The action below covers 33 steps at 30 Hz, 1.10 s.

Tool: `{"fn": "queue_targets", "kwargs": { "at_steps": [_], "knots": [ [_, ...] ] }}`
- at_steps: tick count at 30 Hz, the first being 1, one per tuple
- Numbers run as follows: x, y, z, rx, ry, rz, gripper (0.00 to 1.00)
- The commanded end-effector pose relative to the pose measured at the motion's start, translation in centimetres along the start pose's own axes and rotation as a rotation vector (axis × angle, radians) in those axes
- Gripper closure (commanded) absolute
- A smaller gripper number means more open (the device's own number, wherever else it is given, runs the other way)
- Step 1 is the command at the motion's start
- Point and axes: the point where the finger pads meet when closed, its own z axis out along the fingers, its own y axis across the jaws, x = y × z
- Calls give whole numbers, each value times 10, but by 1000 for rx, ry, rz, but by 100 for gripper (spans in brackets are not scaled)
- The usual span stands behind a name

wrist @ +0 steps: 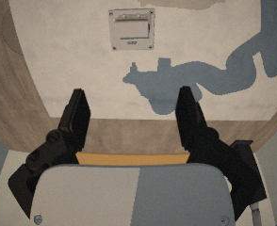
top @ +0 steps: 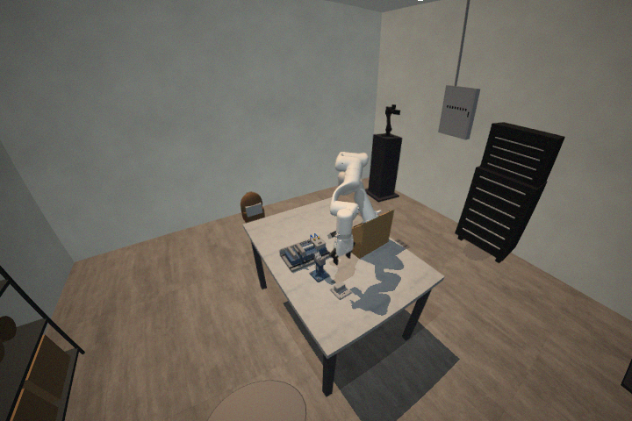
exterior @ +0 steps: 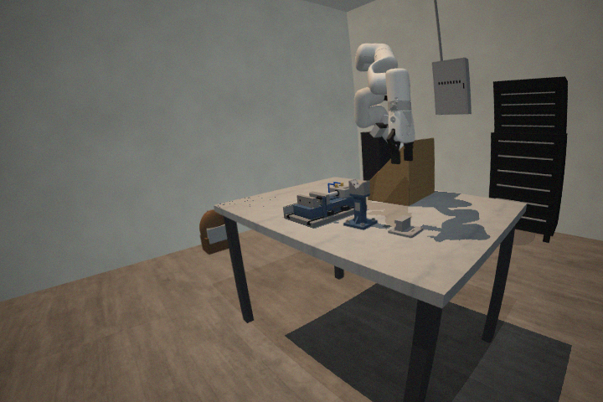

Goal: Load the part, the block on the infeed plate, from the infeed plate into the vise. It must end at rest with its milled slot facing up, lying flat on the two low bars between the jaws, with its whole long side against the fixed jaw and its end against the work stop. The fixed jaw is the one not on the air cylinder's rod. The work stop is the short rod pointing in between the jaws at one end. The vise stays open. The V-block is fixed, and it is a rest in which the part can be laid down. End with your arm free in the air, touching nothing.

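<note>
The part is a small grey block (exterior: 402,221) on the flat infeed plate (exterior: 405,230) on the table; the wrist view shows block and plate (wrist: 133,29) from above, well below me. My gripper (exterior: 401,155) hangs high in the air over the table, open and empty; its two black fingers stand wide apart with nothing between them. The blue vise (exterior: 318,205) sits further left on the table, with the blue V-block stand (exterior: 359,208) between it and the plate. In the top view the gripper (top: 341,254) is above the plate (top: 341,291).
A brown cardboard box (exterior: 403,177) stands on the table behind the gripper, close to the arm. A black cabinet (exterior: 528,152) and a grey wall box (exterior: 450,86) are at the right. The table edge shows in the wrist view.
</note>
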Motion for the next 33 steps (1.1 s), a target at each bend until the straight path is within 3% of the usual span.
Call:
{"fn": "queue_targets", "kwargs": {
  "at_steps": [1,33],
  "knots": [
    [-1,-1,-2,4,-4,0,11],
    [-1,-1,15,4,-4,0,11]
  ]
}}
